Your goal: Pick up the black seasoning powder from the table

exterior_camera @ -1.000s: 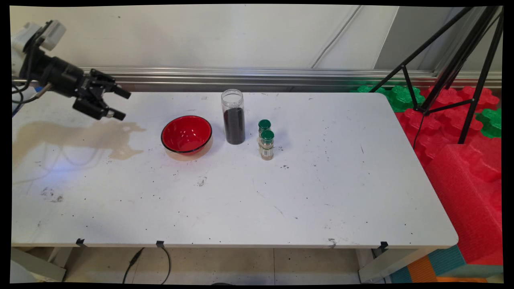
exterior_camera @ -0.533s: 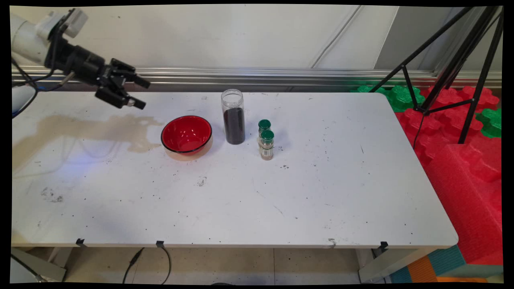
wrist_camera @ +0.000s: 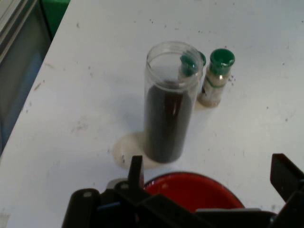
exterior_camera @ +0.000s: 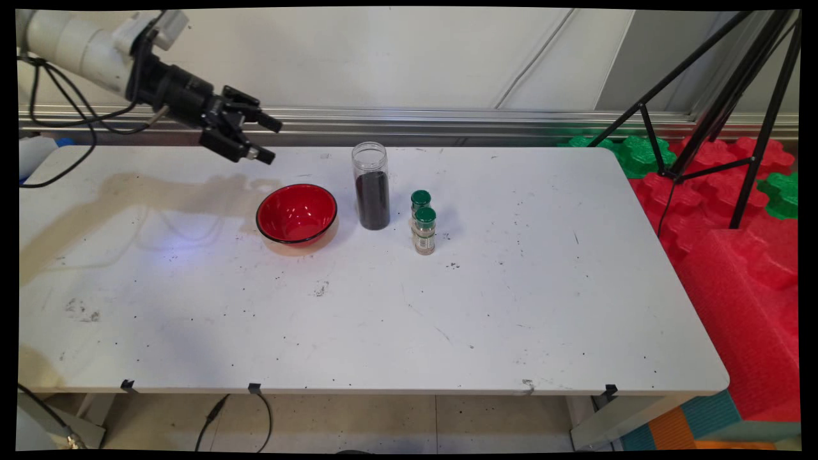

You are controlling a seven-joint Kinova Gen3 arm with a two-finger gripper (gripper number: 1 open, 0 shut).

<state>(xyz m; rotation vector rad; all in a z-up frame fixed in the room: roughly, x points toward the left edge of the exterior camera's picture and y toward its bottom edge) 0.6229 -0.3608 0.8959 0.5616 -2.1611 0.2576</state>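
Black gripper (exterior_camera: 268, 137) is up in the air over the far left part of the white table (exterior_camera: 383, 319), fingers spread apart with nothing between them. It's pointing to the right and a bit downward, sitting just up and left of the red bowl (exterior_camera: 297, 214) but not touching it. The white arm (exterior_camera: 77, 41) comes in from the upper left corner with black cables (exterior_camera: 61, 121) drooping off it.

The bowl has a black rim and looks empty as far as I can see. Just to its right is a tall clear jar (exterior_camera: 371, 185) with no lid, filled about two thirds with something dark. Can't tell what the stuff is. Right of the jar are two small bottles with green caps (exterior_camera: 424, 230), one tucked close behind the other, the front one has a label on it. All of them stand upright in a loose row across the middle of the table.

From the hand camera, the gripper (wrist_camera: 209, 190) frames the bowl (wrist_camera: 194, 190) at the bottom edge, the jar (wrist_camera: 168, 109) straight ahead past it, and the bottles (wrist_camera: 216, 78) just beyond the jar, one of them partly seen through the jar's clear top.

Off the table's right side there are red and green foam blocks (exterior_camera: 735, 211) and a black tripod (exterior_camera: 728, 96).
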